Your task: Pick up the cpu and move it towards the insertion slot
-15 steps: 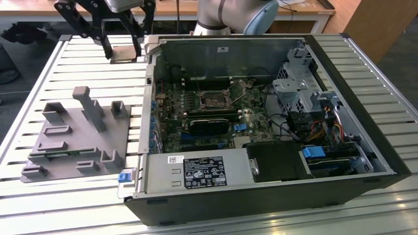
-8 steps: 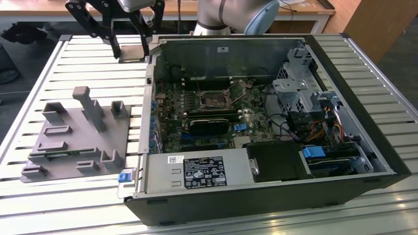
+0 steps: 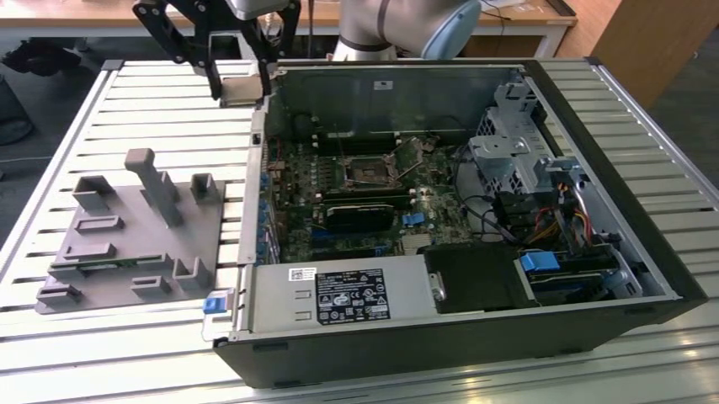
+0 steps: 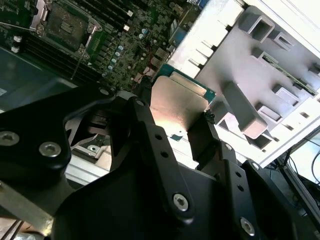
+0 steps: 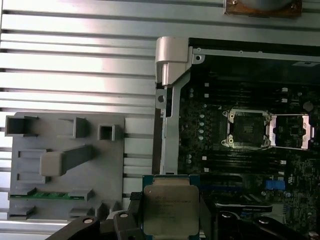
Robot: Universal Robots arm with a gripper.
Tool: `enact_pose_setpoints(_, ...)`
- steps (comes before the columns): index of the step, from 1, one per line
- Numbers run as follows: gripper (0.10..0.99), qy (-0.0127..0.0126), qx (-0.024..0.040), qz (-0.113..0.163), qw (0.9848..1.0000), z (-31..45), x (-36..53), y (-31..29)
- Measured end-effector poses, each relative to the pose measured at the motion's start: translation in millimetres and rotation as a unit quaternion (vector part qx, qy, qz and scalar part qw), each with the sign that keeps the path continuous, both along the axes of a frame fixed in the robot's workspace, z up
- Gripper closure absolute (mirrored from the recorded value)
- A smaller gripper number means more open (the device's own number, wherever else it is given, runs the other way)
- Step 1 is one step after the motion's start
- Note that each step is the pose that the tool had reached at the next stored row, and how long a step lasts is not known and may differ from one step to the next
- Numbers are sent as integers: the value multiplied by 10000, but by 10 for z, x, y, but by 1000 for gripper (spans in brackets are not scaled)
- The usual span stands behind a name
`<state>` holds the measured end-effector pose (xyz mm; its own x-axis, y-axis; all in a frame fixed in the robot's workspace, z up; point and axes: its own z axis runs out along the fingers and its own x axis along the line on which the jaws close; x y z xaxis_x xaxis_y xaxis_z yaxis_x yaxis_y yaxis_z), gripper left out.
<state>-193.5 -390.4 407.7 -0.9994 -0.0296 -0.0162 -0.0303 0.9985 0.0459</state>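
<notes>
Fingers point(image 4: 200, 137) of the black hand point(image 3: 241, 80) are pressing against two opposite edges of the cpu point(image 3: 242, 91), gripping it clear of the table point(image 3: 135, 109), as both wrist views are showing. In the exterior view, the chip is hanging flat above the slatted metal surface, just outside the far corner of the open computer case point(image 3: 629, 252) on the exterior view's left. Its silvery top is catching light in the second wrist view point(image 4: 177, 107), with a green-edged rim showing at one side, and the first wrist view is showing the same chip point(image 5: 170, 212) held between the dark finger pads. The insertion slot point(image 3: 366, 171) is lying open on the green motherboard inside the case, well apart from the held chip, its silvery frame surrounding a dark square; beside it, in the first wrist view, the hinged metal cover point(image 5: 292, 132) is lying folded back next to the socket point(image 5: 247, 129). A grey plastic fixture point(image 3: 130, 244) with upright posts and pockets is resting on the table at the exterior view's left, a narrow green strip point(image 5: 50, 195) sitting in one of its grooves.
</notes>
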Motion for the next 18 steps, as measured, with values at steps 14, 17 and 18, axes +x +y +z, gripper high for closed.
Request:
enact_pose_setpoints(14, 549, 0, 3, 0, 10000, -17, 205, 190)
enact_pose_setpoints(17, 549, 0, 4, 0, 10000, -21, 267, 232)
enact_pose_setpoints(18, 549, 0, 3, 0, 10000, -22, 290, 242)
